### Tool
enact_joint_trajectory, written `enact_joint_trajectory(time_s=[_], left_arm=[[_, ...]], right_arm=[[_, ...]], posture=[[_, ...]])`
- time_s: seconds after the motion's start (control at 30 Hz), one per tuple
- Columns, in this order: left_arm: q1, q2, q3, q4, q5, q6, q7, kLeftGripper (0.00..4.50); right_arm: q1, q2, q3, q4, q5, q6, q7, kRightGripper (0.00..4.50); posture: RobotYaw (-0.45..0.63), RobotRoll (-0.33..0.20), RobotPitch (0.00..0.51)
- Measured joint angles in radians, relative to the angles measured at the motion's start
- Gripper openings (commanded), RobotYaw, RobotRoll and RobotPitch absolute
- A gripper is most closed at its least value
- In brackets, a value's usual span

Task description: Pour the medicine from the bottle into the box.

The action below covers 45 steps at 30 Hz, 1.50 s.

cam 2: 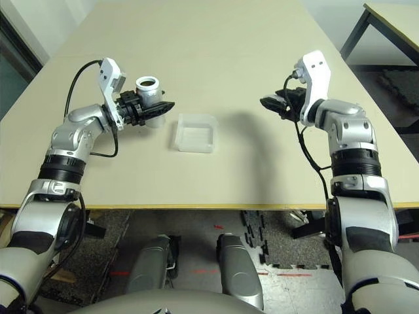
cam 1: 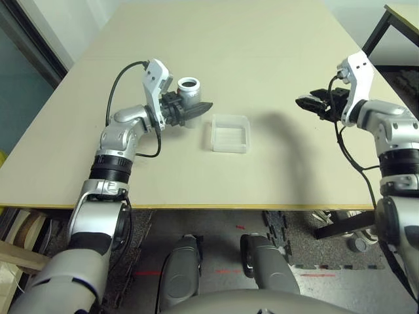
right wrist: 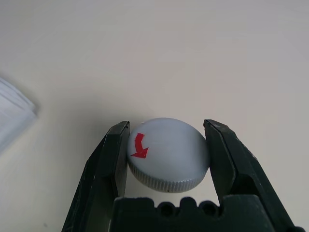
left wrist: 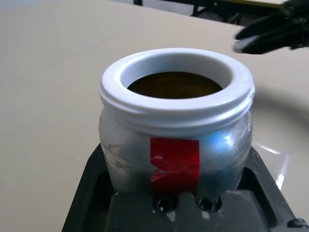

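Nearest the robot on the tan table, the box sits between the two arms, clear and shallow; its contents cannot be made out. Just beyond and to its left, the left gripper is clenched on the bottle, upright, uncapped, red mark on its side. Inside is dark brown; no single pill of medicine can be told apart. Well apart on the right, the right gripper pinches the round grey cap with a red arrow, above the table; from the head views the cap is partly hidden by the fingers.
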Motion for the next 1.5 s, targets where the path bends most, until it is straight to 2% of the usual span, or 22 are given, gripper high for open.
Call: enact_joint_trajectory(time_s=[0.23, 0.5, 0.7, 1.03, 1.27, 1.5], left_arm=[[-0.021, -0.007, 0.0, 0.039, 0.02, -0.028, 0.001, 2.65], [-0.021, -0.006, 0.006, 0.04, 0.026, -0.032, 0.001, 2.65], [-0.021, -0.006, 0.006, 0.04, 0.027, -0.035, 0.001, 2.65], [-0.026, -0.007, 0.006, 0.058, 0.03, -0.042, 0.001, 2.65], [-0.035, -0.006, 0.006, 0.083, 0.038, -0.052, 0.0, 2.65], [-0.048, -0.005, 0.006, 0.086, 0.048, -0.065, -0.005, 2.65]], right_arm=[[0.03, -0.008, 0.069, 0.009, -0.05, -0.012, -0.014, 2.57], [0.031, 0.0, 0.086, 0.075, -0.077, -0.061, -0.029, 2.57], [0.031, 0.017, 0.086, 0.089, -0.075, -0.093, -0.041, 4.49], [0.028, 0.016, 0.064, 0.053, -0.032, -0.132, 0.022, 4.5], [0.026, -0.034, 0.076, -0.065, 0.02, -0.209, 0.249, 4.5], [0.069, -0.055, 0.164, -0.153, 0.037, -0.337, 0.468, 4.5]], posture=[[-0.05, 0.0, 0.132], [-0.04, 0.0, 0.133], [-0.05, 0.0, 0.133], [-0.07, 0.0, 0.131], [-0.07, 0.0, 0.126], [-0.07, 0.0, 0.122]])
